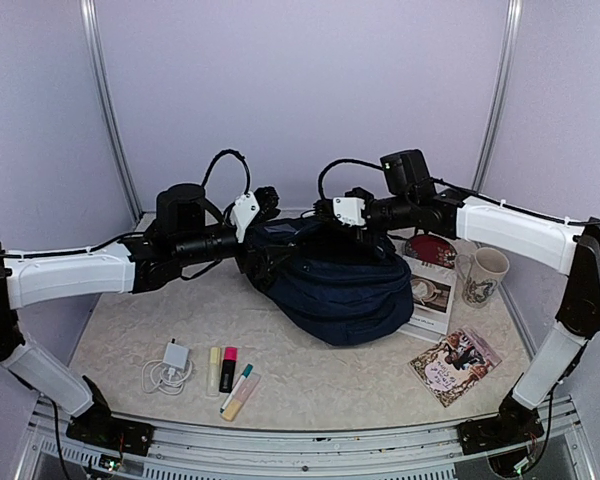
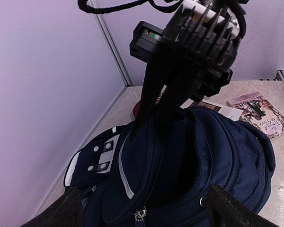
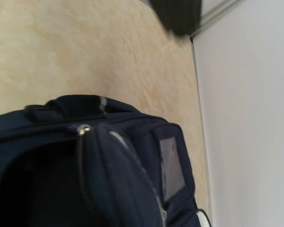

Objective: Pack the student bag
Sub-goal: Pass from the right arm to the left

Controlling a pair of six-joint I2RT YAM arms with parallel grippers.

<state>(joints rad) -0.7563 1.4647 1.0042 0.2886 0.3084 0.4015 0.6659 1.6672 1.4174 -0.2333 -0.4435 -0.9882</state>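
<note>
The student bag (image 1: 345, 290), a dark navy backpack, lies in the middle of the table with its top compartment gaping open (image 2: 189, 165). White-grey patches (image 2: 92, 158) sit near its top. My right gripper (image 1: 322, 216) comes down from above and is shut on the rim of the bag's opening (image 2: 154, 116), holding it up. My left gripper (image 2: 144, 210) is open, with one black fingertip (image 2: 57, 213) on either side of the bag's front zip. In the right wrist view the bag, the table top and the white wall show; that gripper's own fingers are out of frame.
A white charger with its cable (image 1: 170, 364), two highlighters (image 1: 221, 368) and a marker (image 1: 238, 390) lie at the front left. On the right are a book (image 1: 430, 295), a second book (image 1: 457, 364), a mug (image 1: 483, 276) and a red dish (image 1: 432, 250).
</note>
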